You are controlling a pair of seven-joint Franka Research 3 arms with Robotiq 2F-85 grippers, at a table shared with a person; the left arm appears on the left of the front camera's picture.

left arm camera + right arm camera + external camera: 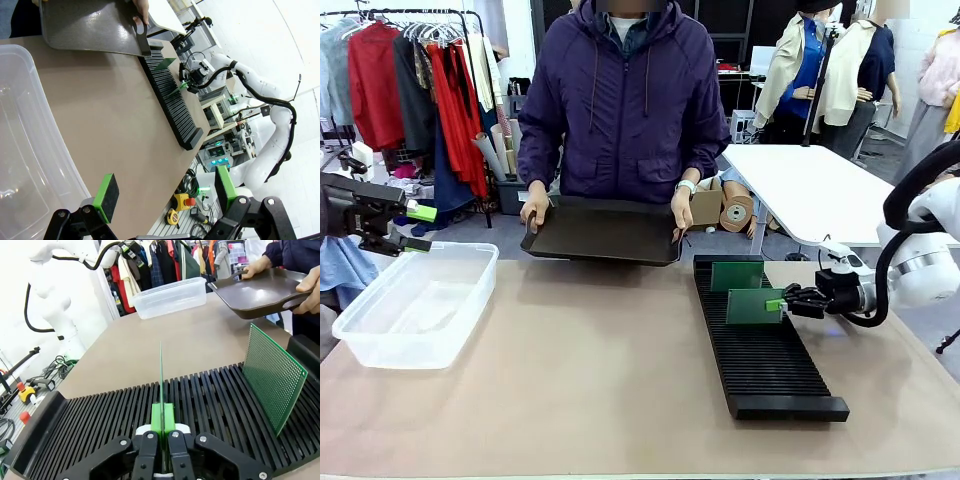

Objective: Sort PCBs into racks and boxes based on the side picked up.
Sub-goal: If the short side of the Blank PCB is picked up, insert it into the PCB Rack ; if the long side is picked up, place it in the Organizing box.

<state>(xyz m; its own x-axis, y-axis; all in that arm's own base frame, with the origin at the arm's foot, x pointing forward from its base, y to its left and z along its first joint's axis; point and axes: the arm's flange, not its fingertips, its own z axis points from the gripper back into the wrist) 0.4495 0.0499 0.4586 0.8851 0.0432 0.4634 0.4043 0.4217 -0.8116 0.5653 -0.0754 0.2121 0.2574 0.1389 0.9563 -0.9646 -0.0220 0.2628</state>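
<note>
Across the bench [570,380] we see our right tool [161,422] pinching a circuit board [161,375] upright over the rack [765,350], our left tool [165,197] wide by the tub [410,300]; a tilt could miss the slot.

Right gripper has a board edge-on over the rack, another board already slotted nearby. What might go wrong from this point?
1. The held PCB, pinched on its edge by the right gripper, may land on a rib of the rack rather than in a slot.
2. The seated PCB leans; a sideways nudge could tip it.
3. The person holds the tray at the rack's far end, near the arm's path.
</note>
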